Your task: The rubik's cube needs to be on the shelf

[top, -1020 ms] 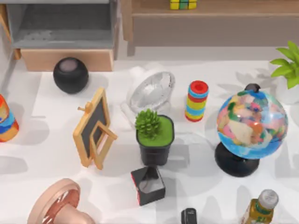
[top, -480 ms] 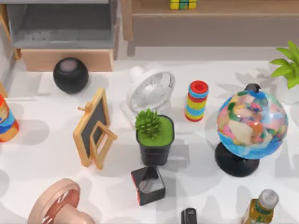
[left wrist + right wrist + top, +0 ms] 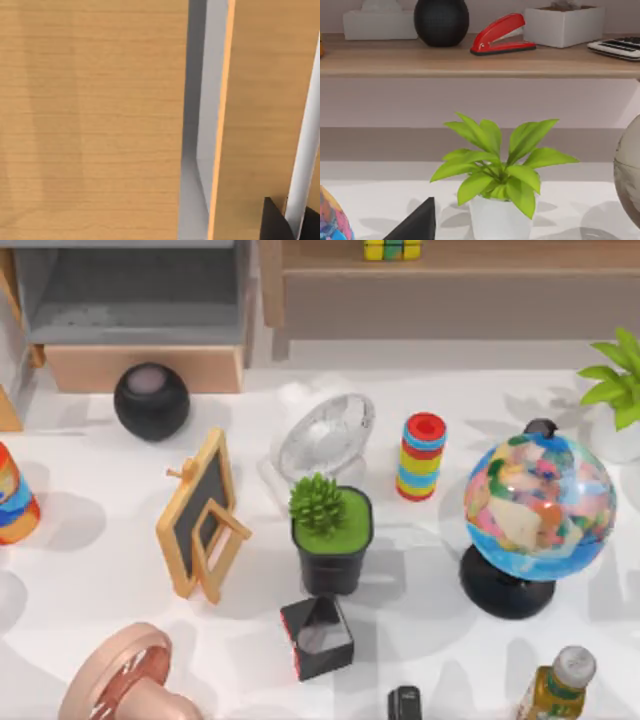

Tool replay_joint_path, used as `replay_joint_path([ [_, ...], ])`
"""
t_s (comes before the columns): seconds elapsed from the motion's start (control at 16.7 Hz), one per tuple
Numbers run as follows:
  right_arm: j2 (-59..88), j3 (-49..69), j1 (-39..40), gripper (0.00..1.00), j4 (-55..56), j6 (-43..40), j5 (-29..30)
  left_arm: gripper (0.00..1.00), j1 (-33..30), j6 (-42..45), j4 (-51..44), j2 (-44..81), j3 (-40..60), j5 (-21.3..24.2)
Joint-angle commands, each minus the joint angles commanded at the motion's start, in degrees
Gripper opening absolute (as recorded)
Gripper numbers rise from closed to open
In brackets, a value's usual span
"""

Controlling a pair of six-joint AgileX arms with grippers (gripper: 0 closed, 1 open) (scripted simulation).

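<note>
The cube (image 3: 392, 249) sat unmoved on the shelf (image 3: 470, 260) at the table's far edge, the fan (image 3: 322, 436) flickering and the wooden door at the left edge moving further into view, so the task looked still under way; both arms' fingers' state I cannot tell.

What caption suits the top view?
Rubik's cube resting on the shelf behind a table crowded with globe and potted succulent.

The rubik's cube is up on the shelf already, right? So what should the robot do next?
Probably keep swinging the wooden door by its handle with the left gripper. In the top view the rubik's cube already sits on the shelf board, above its taupe front panel, with no gripper touching it. The cube looks in place, so another reach for it would only risk knocking it off.
</note>
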Motion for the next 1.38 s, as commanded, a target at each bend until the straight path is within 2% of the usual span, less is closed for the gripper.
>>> replay_joint_path([
  [0.24, 0.0, 0.0, 0.0, 1.0, 0.0, 0.0, 0.0, 0.0, -2.6, -0.3, -4.2, 3.2, 7.3, -2.7],
  [0.6, 0.0, 0.0, 0.0, 1.0, 0.0, 0.0, 0.0, 0.0, -2.9, -0.2, -5.2, 4.0, 8.6, -3.1],
  [1.02, 0.0, 0.0, 0.0, 1.0, 0.0, 0.0, 0.0, 0.0, -6.2, -0.5, -12.2, 10.2, 22.5, -6.3],
  [1.32, 0.0, 0.0, 0.0, 1.0, 0.0, 0.0, 0.0, 0.0, -6.6, -0.5, -13.2, 10.8, 23.8, -6.7],
  [1.38, 0.0, 0.0, 0.0, 1.0, 0.0, 0.0, 0.0, 0.08, -6.6, -0.5, -13.2, 10.8, 23.8, -6.7],
])
